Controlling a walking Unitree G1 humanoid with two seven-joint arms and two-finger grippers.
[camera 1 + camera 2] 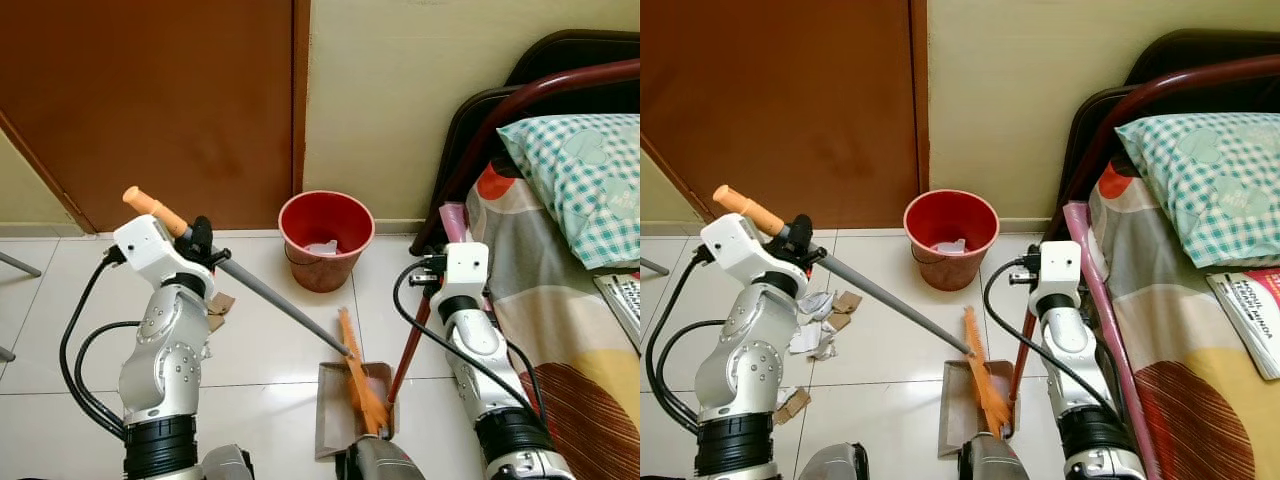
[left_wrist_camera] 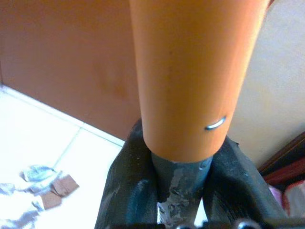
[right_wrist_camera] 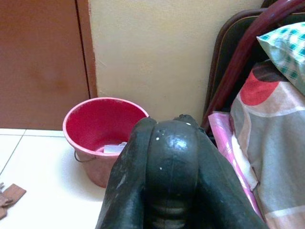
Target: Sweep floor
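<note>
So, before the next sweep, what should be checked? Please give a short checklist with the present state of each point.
1. Left gripper shut on the broom: ok.
2. Right gripper shut on the dustpan handle: ok.
3. Bristles rest in the dustpan: ok.
4. Paper scraps all collected: not ok, some lie on the floor beside the left arm.
5. Red bucket upright, near the dustpan: ok.
6. Dirt inside the dustpan: cannot tell.
</note>
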